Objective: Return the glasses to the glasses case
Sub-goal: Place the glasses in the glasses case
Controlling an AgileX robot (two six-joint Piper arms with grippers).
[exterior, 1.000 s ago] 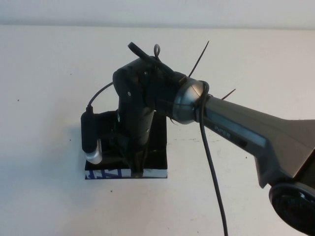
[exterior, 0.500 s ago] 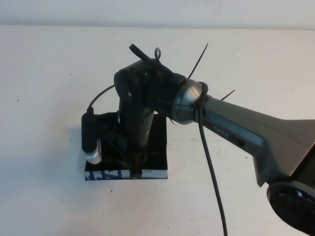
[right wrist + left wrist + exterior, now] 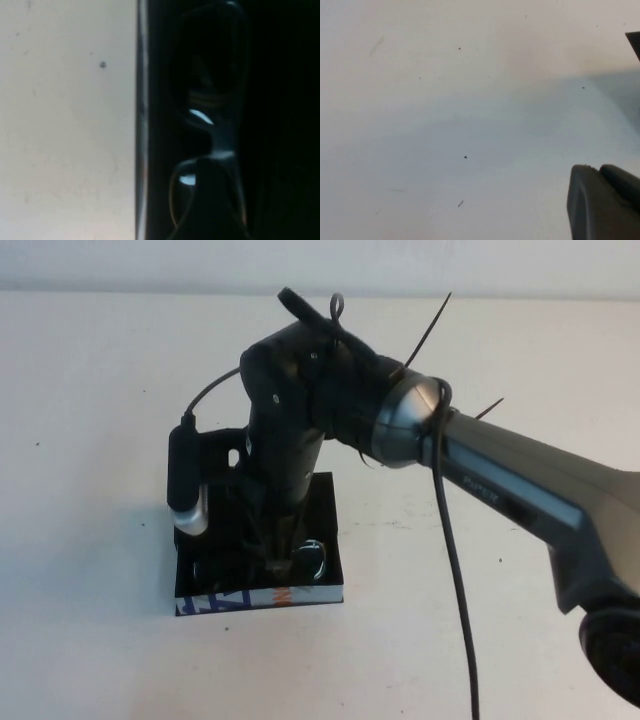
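Note:
The black glasses case point(image 3: 334, 540), with its blue, white and orange front edge point(image 3: 232, 601), lies open on the table. The dark glasses point(image 3: 312, 560) lie inside it, one lens glinting right of my right gripper point(image 3: 274, 566). That gripper points straight down just above the case's inside, open and holding nothing. In the right wrist view the glasses point(image 3: 221, 145) rest flat against the dark case floor beside the case wall point(image 3: 149, 125), and one dark finger point(image 3: 212, 210) overlaps the bridge. My left gripper point(image 3: 599, 169) hangs shut over bare table, away from the case.
The white table point(image 3: 480, 620) surrounds the case on all sides. The right arm's cable point(image 3: 455, 580) hangs down beside the forearm. A black corner point(image 3: 634, 42) shows at the edge of the left wrist view.
My right gripper has risen off the case floor and let go of the glasses. They stay in the case, and a lens now shows beside the gripper.

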